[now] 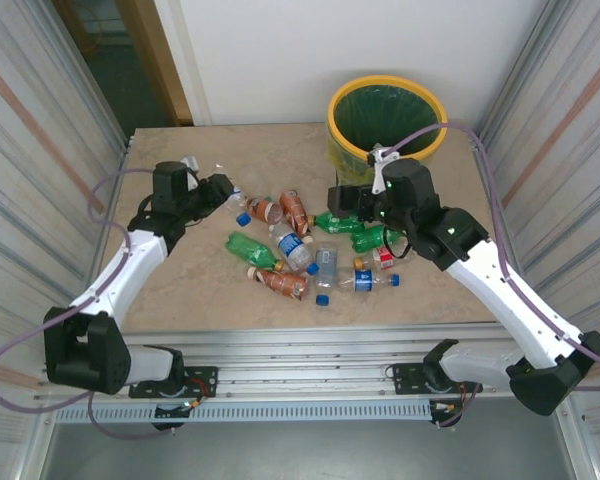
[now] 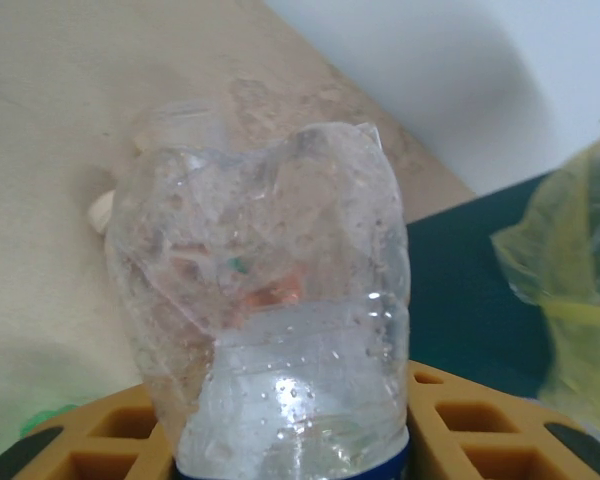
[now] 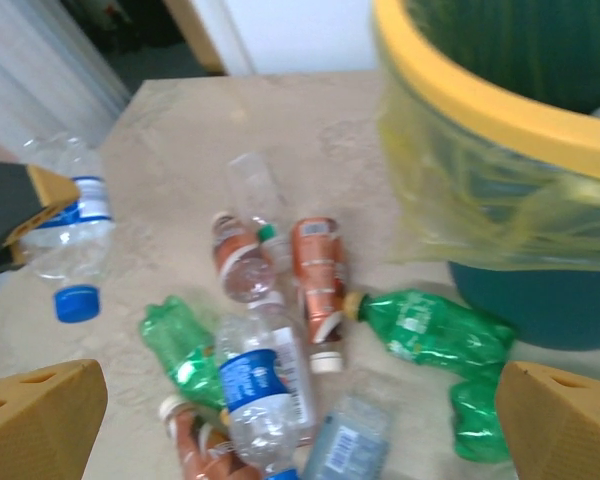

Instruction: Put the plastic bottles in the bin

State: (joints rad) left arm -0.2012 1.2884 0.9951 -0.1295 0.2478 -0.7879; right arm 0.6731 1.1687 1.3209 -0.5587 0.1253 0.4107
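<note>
I had the left gripper (image 1: 220,190) clamped on 1 clear bottle (image 2: 280,330) at 10 o'clock, for carrying to the bin (image 1: 380,82) at 1 o'clock. The right gripper (image 1: 345,198) hung wide open over the centre pile (image 1: 295,250), presumably for the next pick.

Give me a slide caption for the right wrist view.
Open right hand above scattered plastic bottles beside the yellow-rimmed bin; left hand grips a clear bottle.

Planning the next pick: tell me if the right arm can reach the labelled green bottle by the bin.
Probably yes. The right arm holds its jaws open over that green bottle, nothing lies on it, though the bin stands close.
</note>
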